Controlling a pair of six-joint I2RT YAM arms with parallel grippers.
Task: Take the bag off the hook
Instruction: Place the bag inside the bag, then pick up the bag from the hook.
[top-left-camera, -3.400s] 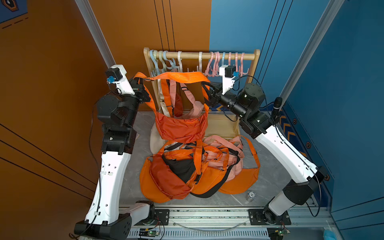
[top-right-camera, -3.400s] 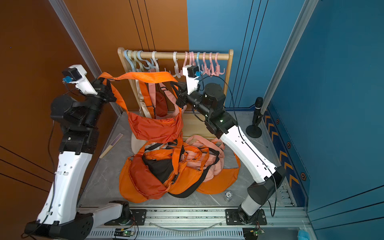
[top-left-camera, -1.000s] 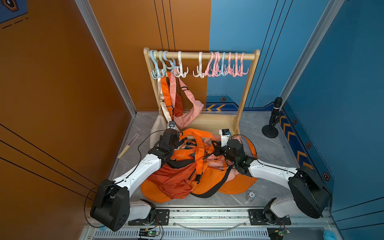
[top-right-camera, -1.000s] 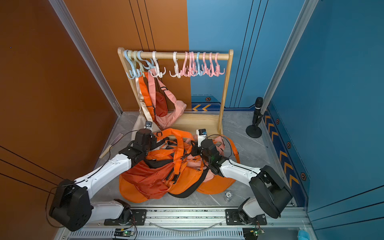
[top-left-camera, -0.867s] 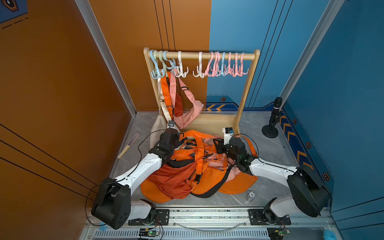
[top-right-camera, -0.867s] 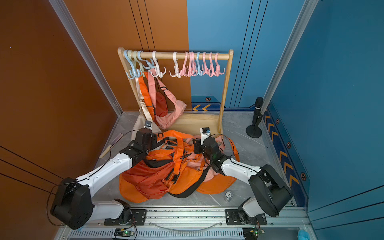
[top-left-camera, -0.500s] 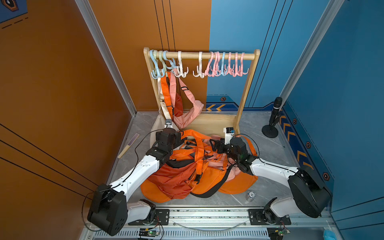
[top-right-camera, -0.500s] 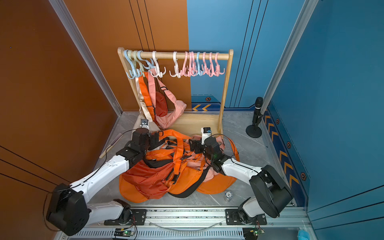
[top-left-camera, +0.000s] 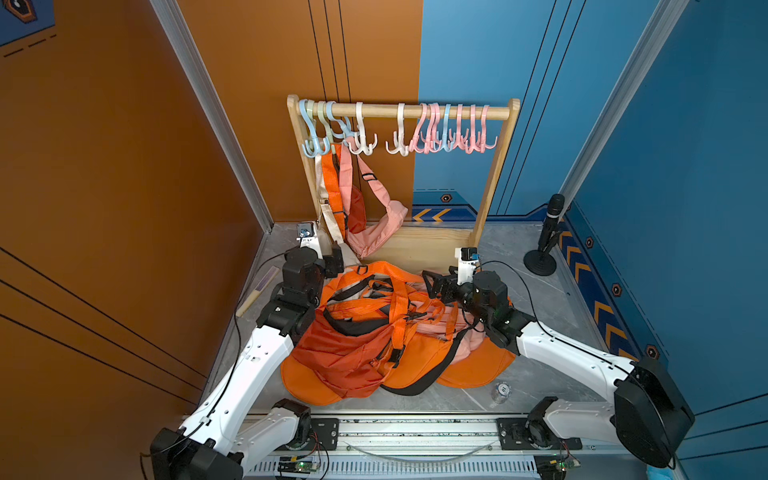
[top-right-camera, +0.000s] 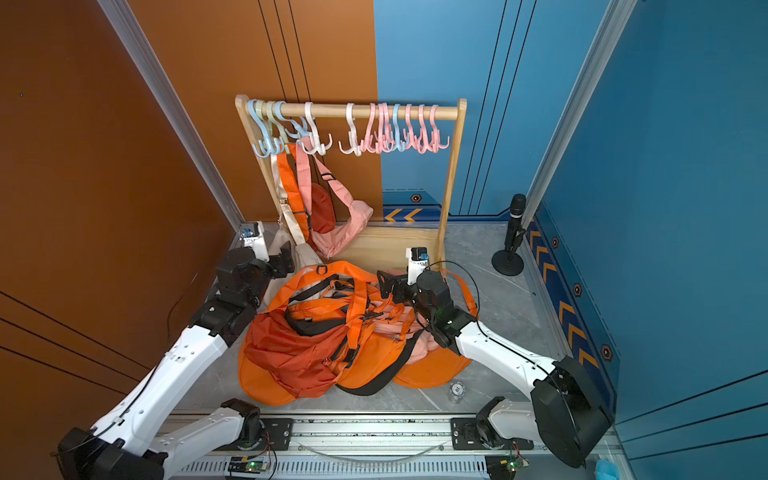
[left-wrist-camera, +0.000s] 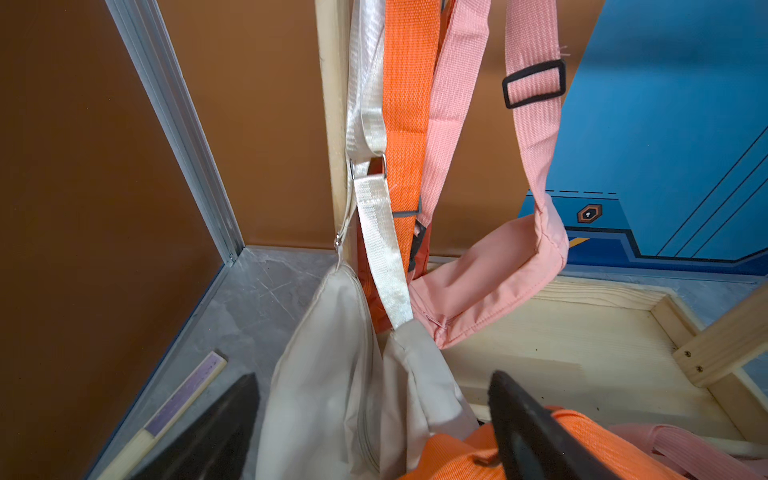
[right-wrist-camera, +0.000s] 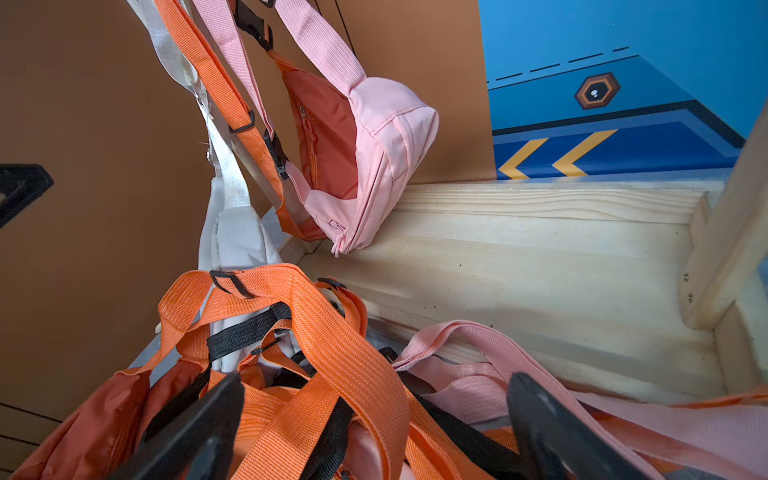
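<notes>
Evidently between grabs, the left pincer (left-wrist-camera: 372, 378) and right pincer (right-wrist-camera: 376, 377) both stand wide open and empty, low at the pile (top-left-camera: 357, 345) of orange and pink bags heaped on the bench (top-left-camera: 511, 247). A cream bag (left-wrist-camera: 332, 374), an orange bag (top-left-camera: 355, 208) and a pink bag (top-left-camera: 374, 239) hang by straps from hooks (top-left-camera: 359, 124) at the left end of the rail (top-left-camera: 382, 110), the cream bag right before the left pincer.

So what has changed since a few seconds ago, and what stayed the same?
The left gripper and right gripper lowered the orange bag from rack height onto the floor pile, then their jaws opened, releasing its strap. Three bags still hang on the hooks.
</notes>
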